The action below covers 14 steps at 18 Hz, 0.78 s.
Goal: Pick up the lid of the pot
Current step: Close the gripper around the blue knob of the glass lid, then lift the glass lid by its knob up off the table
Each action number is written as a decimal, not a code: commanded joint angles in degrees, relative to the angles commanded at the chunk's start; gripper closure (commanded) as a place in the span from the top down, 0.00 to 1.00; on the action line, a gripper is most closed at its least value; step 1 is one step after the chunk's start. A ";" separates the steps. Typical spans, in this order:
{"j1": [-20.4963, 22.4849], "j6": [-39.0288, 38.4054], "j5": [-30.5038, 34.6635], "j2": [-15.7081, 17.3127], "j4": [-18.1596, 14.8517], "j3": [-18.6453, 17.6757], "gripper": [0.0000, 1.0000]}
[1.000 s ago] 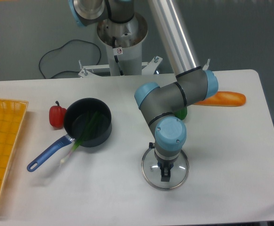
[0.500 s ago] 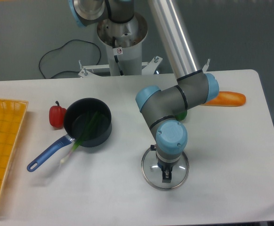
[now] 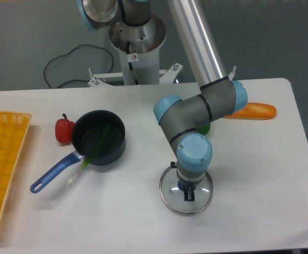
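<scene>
White desk point(image 3: 117, 211) carries a black pan point(image 3: 98, 156) and, nearer the front edge, the glass lid point(image 3: 199, 202), which lies flat. The fingers point(image 3: 190, 195) stand well parted low over the lid, its blue knob point(image 3: 181, 186) apparently between them; contact cannot be confirmed, and no hold is evident. Approach is judged nearly complete; closing on the knob has begun, and lifting the lid remains.

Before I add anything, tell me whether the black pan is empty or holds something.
Not empty: a green onion lies partly in the black pan, its pale end past the rim.
</scene>
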 joint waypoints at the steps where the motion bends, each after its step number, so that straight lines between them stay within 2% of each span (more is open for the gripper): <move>1: 0.00 -0.52 0.00 0.09 0.00 0.00 0.52; 7: 0.00 -5.96 0.00 2.72 -2.19 -0.26 0.51; 9: 0.00 -10.01 0.09 4.73 -2.63 -1.05 0.51; 14: 1.67 -14.40 -0.09 10.01 -5.01 -2.98 0.51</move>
